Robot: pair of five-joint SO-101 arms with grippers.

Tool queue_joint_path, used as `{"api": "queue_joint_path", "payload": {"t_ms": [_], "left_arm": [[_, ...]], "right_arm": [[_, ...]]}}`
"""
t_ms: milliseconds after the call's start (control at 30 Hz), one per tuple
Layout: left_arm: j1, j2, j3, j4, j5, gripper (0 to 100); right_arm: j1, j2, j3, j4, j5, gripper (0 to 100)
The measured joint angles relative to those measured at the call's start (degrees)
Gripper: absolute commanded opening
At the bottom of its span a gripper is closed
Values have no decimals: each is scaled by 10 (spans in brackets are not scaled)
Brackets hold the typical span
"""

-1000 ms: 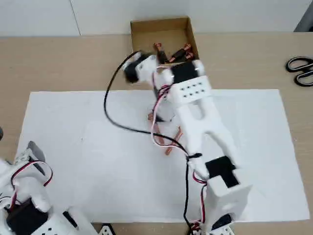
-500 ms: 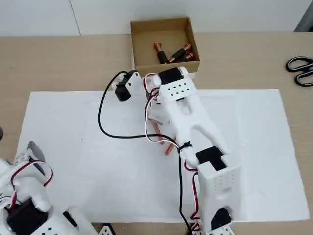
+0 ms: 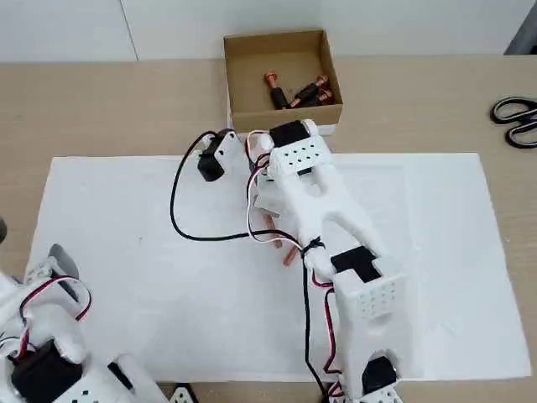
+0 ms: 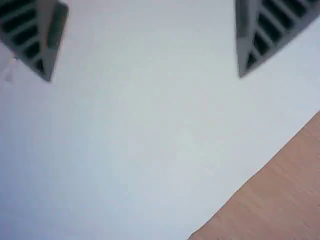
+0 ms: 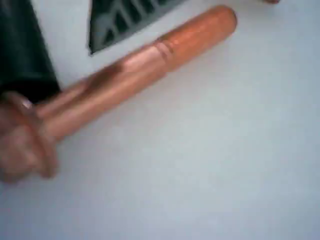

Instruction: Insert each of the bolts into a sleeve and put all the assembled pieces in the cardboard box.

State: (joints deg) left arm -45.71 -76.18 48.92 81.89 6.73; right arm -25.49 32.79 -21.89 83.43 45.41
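Several pieces [image 3: 298, 91] are seen in the box [image 3: 243, 59]. The right gripper [image 5: 75, 55] has been drawn back over a bolt [image 5: 140, 60]; its grip cannot be told. The left gripper [image 4: 145, 45] is spread wide, empty.

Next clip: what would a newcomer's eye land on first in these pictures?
Most likely the white right arm, stretched across the white sheet in the middle of the table. It points toward the cardboard box near the far edge, which holds copper-and-black assembled pieces. In the right wrist view, a copper bolt lies close up on the sheet.
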Motion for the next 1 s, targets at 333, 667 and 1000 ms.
{"api": "queue_joint_path", "payload": {"t_ms": [333, 667, 1000], "left_arm": [[0, 0, 0, 0, 0, 226], [0, 0, 0, 0, 0, 226], [0, 0, 0, 0, 0, 226]], "right_arm": [[2, 40, 0, -26, 0, 214], [6, 46, -8, -47, 1, 17], [19, 46, -4, -58, -48, 4]]}}
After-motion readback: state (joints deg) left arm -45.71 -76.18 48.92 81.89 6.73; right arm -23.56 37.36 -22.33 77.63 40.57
